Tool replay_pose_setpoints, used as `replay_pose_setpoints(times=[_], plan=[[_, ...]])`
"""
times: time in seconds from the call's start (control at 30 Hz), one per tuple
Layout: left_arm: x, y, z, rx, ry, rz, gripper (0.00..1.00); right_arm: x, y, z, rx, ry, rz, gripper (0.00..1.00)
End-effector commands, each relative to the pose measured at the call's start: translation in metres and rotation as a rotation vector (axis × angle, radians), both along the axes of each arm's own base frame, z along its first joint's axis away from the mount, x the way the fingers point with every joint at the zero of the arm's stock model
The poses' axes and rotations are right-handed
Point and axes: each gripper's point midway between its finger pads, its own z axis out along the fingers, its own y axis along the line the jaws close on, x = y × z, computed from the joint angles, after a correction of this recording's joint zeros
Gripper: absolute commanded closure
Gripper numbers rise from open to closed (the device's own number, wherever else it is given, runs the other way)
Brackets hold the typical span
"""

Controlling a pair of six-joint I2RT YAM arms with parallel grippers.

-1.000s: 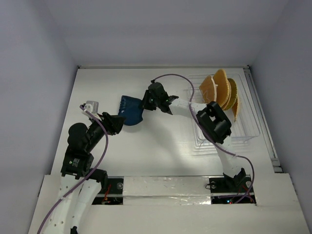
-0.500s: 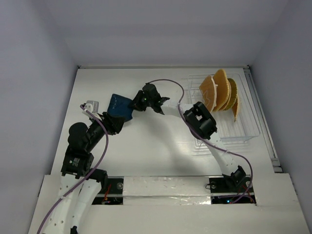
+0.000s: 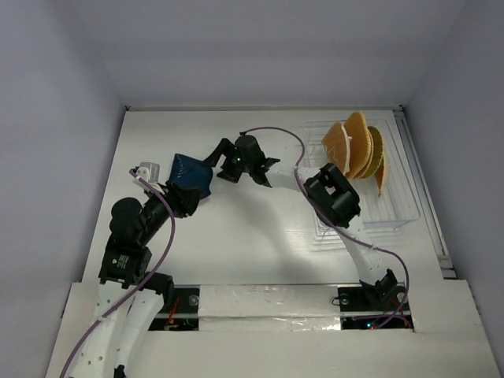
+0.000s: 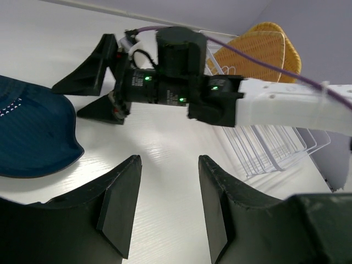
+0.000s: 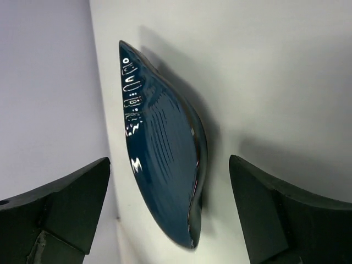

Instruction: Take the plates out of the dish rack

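Note:
The dark blue plate (image 3: 189, 175) (image 4: 33, 137) (image 5: 165, 176) lies on the white table at left centre. My right gripper (image 3: 214, 163) (image 5: 169, 162) (image 4: 69, 102) stands open right at the plate's right edge, its fingers wide on either side and touching nothing. Just below the plate is my left gripper (image 3: 185, 201) (image 4: 169, 159), open with only bare table between its fingers. Several orange-yellow plates (image 3: 358, 146) (image 4: 258, 49) stand upright in the clear dish rack (image 3: 394, 209) (image 4: 275, 148) at the back right.
Grey walls close in the table on the left, back and right. The right arm (image 3: 335, 197) stretches across the middle of the table from the rack side, with a purple cable (image 3: 272, 134) looping above it.
The right arm carried the blue plate further left, then its jaws opened wide and let the plate go onto the table. The left arm has stayed still.

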Motion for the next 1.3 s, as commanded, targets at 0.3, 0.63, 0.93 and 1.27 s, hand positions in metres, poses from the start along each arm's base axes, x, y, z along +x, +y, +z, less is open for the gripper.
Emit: replay_pose_setpoints(times=[0.3,0.63,0.93,1.27], plan=[[0.004,0.003,0.011,-0.012,-0.038,0.018,0.57,-0.008,-0.138,0.194,-0.357,-0.561,-0.308,0.83],[0.004,0.004,0.012,-0.016,-0.044,0.020,0.77,-0.069,-0.351,0.237,-0.955,-0.610,-0.607,0.95],[0.007,0.006,0.009,-0.016,-0.029,0.033,0.86,-0.082,-0.433,0.199,-1.130,-0.443,-0.641,0.31],[0.007,0.006,0.008,-0.015,-0.023,0.033,0.66,-0.042,-0.441,0.148,-1.250,-0.326,-0.597,0.43]])
